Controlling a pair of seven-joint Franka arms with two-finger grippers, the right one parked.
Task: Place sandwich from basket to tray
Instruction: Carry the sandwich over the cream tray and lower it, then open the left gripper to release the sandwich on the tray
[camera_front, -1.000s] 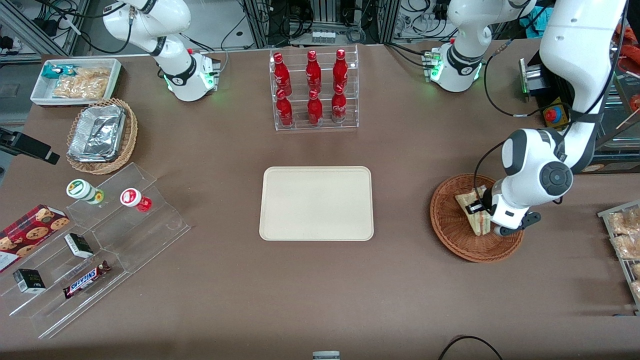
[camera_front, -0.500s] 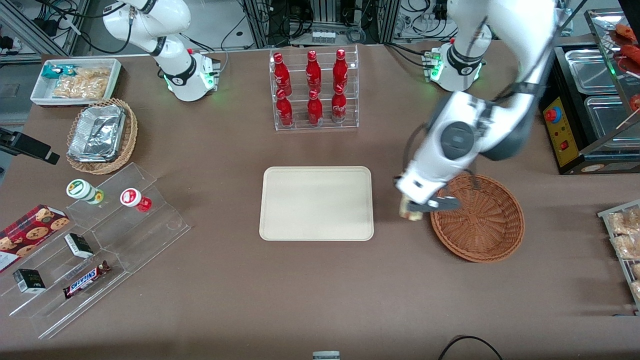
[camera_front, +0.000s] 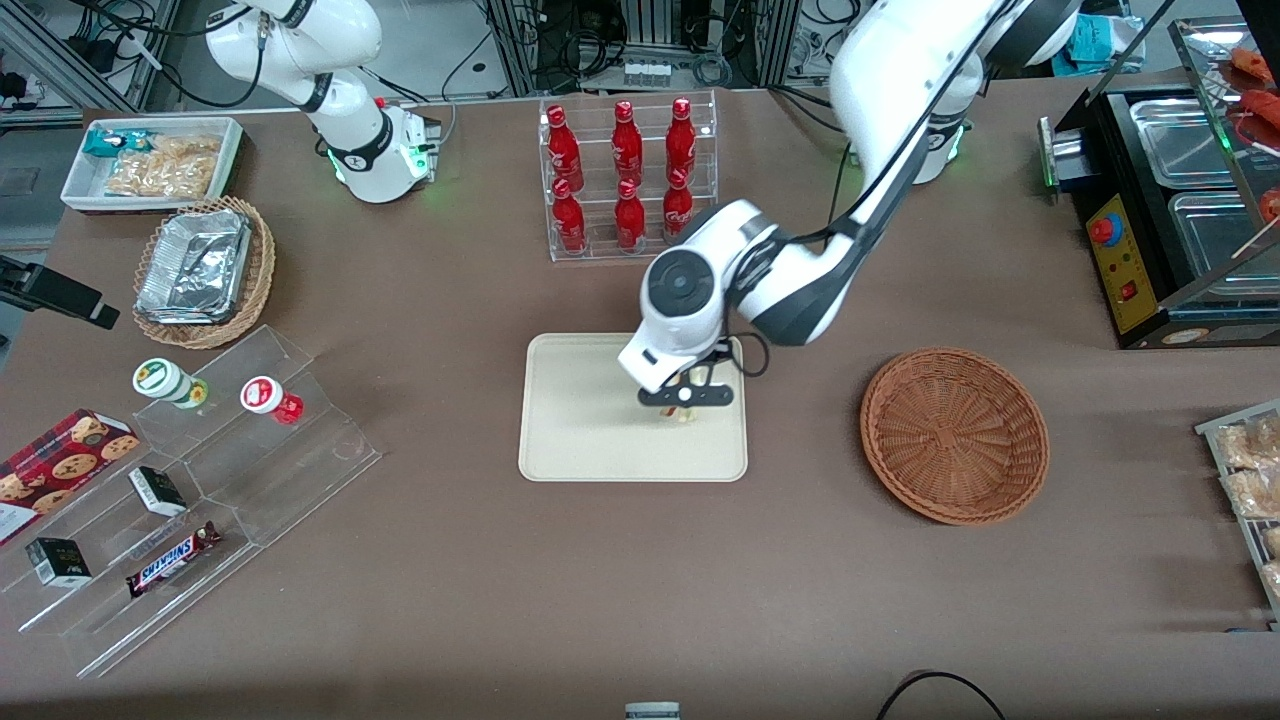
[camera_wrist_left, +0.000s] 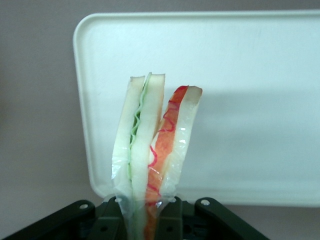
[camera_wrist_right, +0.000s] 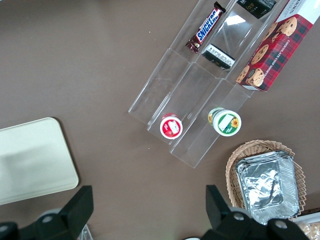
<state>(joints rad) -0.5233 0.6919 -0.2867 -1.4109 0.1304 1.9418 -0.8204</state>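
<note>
My gripper (camera_front: 686, 404) hangs over the beige tray (camera_front: 590, 430), above the part nearest the working arm's end. It is shut on the sandwich (camera_wrist_left: 150, 150), a wrapped wedge of white bread with green and red layers. In the left wrist view the black fingers (camera_wrist_left: 112, 220) press the wedge from both sides, and the tray (camera_wrist_left: 250, 75) lies below it. Only a small pale bit of the sandwich (camera_front: 684, 411) shows under the hand in the front view. The reddish-brown woven basket (camera_front: 955, 435) stands empty on the table toward the working arm's end.
A clear rack of red bottles (camera_front: 627, 180) stands farther from the front camera than the tray. Toward the parked arm's end are a stepped clear stand (camera_front: 190, 480) with snacks, a tan wicker basket of foil containers (camera_front: 200, 270) and a white bin (camera_front: 150, 162).
The arm lifted the sandwich out of the basket and carried it sideways to above the tray. The basket is now empty.
</note>
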